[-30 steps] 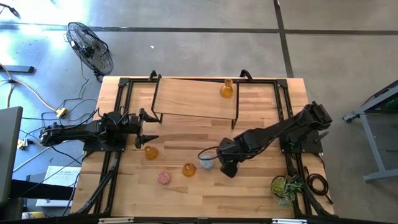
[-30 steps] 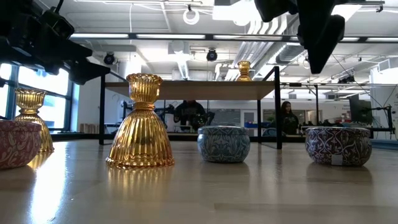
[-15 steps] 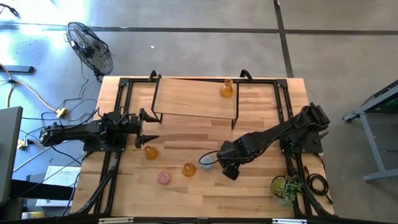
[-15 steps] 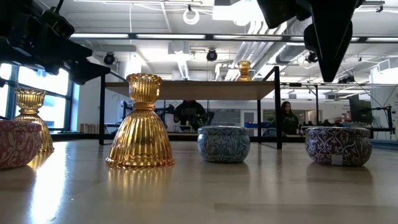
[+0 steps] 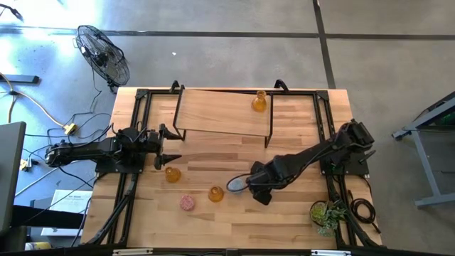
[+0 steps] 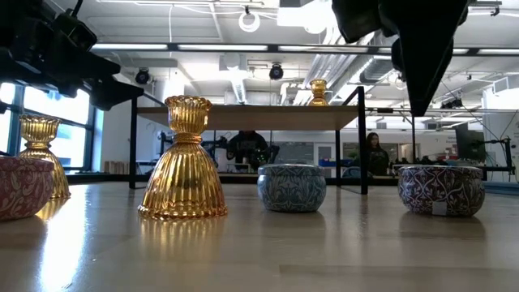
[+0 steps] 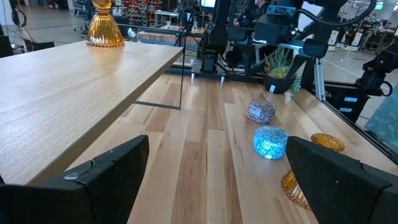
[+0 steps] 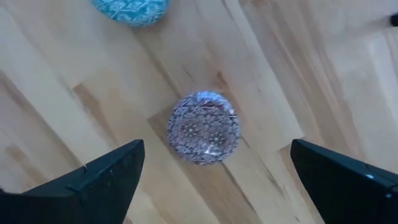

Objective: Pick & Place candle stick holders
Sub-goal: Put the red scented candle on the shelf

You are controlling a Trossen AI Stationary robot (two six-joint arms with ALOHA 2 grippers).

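Note:
My right gripper (image 8: 217,149) points straight down, open, above the low round mauve holder (image 8: 204,127), which stands on the table between and below its fingers, untouched. The light blue holder (image 8: 132,11) stands just beyond it. In the low view the mauve holder (image 6: 440,189) sits under my right gripper (image 6: 413,57), with the blue one (image 6: 292,186) to its left. Two amber flask-shaped holders (image 5: 173,173) (image 5: 215,193) and a pink one (image 5: 187,203) stand on the table's near left. A third amber holder (image 5: 259,102) stands on the raised shelf. My left gripper (image 7: 217,155) waits open at the left.
A raised wooden shelf (image 5: 224,112) on thin black legs spans the far middle of the table. A small green potted plant (image 5: 327,213) stands at the near right corner. Black frame rails (image 5: 131,178) run along the left and right sides.
My right gripper has sunk a little toward the mauve holder and has turned slightly. The holders and my left arm have stayed where they were.

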